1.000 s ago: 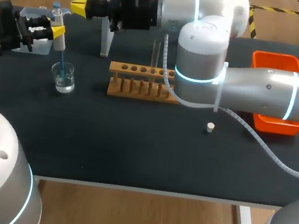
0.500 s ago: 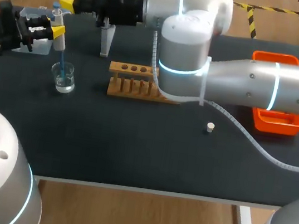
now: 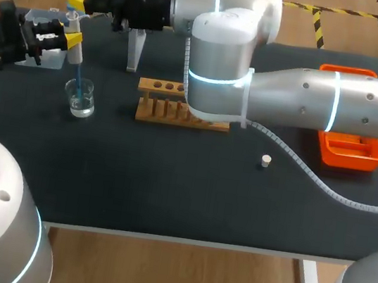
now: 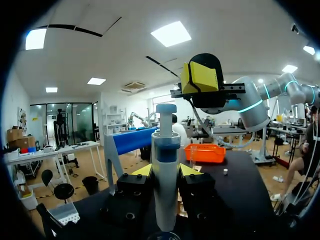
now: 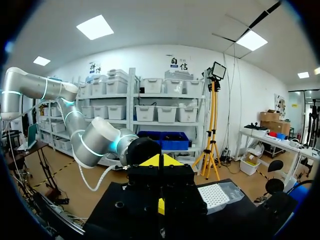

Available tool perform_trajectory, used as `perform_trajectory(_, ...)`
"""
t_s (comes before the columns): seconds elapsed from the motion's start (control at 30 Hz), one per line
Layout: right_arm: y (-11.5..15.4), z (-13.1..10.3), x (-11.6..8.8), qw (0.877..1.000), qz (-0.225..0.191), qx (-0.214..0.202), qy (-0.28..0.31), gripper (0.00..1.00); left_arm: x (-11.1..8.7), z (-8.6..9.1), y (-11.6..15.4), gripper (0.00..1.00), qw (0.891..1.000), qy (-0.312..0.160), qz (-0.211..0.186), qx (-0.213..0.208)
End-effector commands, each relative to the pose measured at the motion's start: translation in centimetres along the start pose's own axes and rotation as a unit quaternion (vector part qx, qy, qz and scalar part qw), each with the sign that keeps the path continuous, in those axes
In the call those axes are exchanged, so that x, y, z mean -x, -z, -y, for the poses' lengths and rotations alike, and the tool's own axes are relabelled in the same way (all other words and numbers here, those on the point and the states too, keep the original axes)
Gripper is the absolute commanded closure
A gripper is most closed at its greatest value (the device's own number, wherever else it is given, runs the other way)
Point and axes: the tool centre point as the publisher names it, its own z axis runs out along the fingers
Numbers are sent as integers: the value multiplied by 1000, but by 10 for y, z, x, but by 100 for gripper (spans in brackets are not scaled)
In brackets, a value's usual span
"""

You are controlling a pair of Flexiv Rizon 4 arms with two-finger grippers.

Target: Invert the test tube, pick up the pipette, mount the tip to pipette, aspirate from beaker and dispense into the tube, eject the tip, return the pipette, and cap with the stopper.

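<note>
Seen from overhead, the left gripper (image 3: 72, 39) stands the pipette (image 3: 76, 50) with its tip in the beaker (image 3: 81, 97). Its wrist view shows both fingers clamped on the barrel. The right gripper (image 5: 160, 161), tips pressed together and empty, shows in all three views.

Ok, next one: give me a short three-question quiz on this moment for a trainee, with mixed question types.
1. True or false: the blue tip of the pipette reaches down into the beaker.
2. Where is the white stopper? A: in the wooden rack. B: loose on the table. C: in the orange tray.
3. Fill in: the left gripper is shut on the ____.

Key: 1 true; 2 B; 3 pipette.
</note>
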Motion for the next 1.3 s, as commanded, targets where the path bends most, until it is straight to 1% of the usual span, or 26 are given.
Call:
perform_trajectory(0.03, -10, 3, 2, 1000, 4, 7, -1, 100, 0, 0, 1, 100, 1000, 0, 0, -1)
perform_trajectory(0.67, -18, 15, 11, 1000, 9, 5, -11, 100, 0, 0, 1, 100, 1000, 0, 0, -1)
perform_trajectory(0.93, -19, 17, 12, 1000, 8, 5, -13, 100, 0, 0, 1, 100, 1000, 0, 0, -1)
perform_trajectory(1.3, -21, 25, 11, 1000, 7, 2, -18, 100, 0, 0, 1, 100, 1000, 0, 0, -1)
